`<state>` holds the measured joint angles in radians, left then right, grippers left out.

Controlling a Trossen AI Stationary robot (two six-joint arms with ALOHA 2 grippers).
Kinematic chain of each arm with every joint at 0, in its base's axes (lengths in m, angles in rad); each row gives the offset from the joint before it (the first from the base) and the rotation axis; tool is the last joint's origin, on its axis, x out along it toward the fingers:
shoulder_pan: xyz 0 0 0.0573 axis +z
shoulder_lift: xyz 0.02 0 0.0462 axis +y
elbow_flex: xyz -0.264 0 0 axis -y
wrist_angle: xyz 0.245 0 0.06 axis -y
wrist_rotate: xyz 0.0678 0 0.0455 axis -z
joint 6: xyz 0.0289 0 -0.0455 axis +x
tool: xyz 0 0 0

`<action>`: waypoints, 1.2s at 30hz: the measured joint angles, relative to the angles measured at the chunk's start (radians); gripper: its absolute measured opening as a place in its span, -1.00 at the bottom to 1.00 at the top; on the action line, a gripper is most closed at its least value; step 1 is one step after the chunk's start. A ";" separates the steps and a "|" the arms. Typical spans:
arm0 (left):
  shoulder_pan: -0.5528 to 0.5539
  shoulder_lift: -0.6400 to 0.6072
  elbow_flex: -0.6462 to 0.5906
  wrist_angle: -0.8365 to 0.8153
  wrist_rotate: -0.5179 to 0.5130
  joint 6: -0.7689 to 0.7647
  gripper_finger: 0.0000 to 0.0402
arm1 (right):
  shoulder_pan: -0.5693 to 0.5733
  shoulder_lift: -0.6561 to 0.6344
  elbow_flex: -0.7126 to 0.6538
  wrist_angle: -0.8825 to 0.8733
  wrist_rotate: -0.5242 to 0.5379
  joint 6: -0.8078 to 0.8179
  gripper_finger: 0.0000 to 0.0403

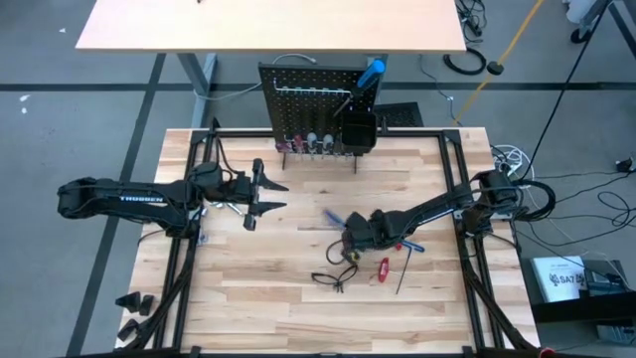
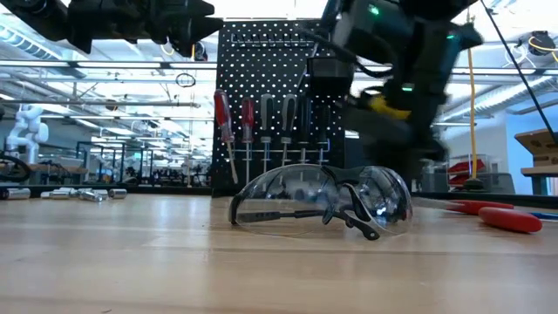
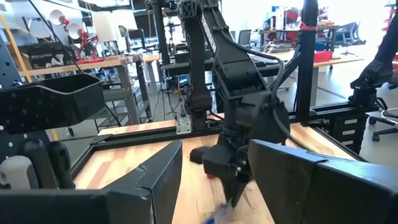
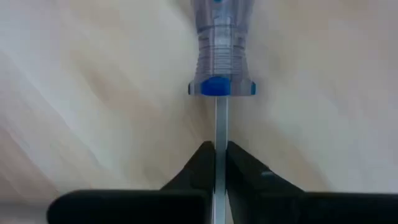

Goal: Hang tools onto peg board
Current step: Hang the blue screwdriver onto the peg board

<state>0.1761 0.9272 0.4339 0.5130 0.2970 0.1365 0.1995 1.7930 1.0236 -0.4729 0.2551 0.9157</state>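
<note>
Blue-handled clear screwdriver [image 4: 221, 53] lies mid-table, its steel shaft pinched by the right gripper [image 4: 220, 152].

High view: left gripper [image 1: 260, 194] hovers spread, left of centre; upright black perforated peg board [image 1: 303, 85] stands at the far edge; low view: black-framed clear glasses [image 2: 323, 201] lie in front; right wrist view: fingers pressed on the shaft; best lift level, keeping the pinch centred.

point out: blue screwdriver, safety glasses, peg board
blue screwdriver [image 4: 219, 46], right wrist view, clear handle.
safety glasses [image 2: 301, 196], low view, front lens.
peg board [image 1: 303, 80], high view, perforated panel face.
</note>
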 joint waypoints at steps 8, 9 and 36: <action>0.003 -0.006 0.000 -0.006 -0.012 -0.074 -0.04 | 0.000 -0.011 0.004 0.495 0.053 -0.315 -0.95; 0.005 -0.013 0.000 -0.007 -0.013 -0.071 -0.04 | -0.001 -0.012 0.005 0.539 0.054 -0.347 -0.95; -0.048 0.044 0.001 0.202 0.292 -0.018 -0.04 | -0.040 -0.014 0.109 1.080 -0.075 -0.978 -0.95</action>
<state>0.1281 0.9707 0.4351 0.7146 0.5891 0.1189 0.1591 1.7786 1.1326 0.6075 0.1802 -0.0622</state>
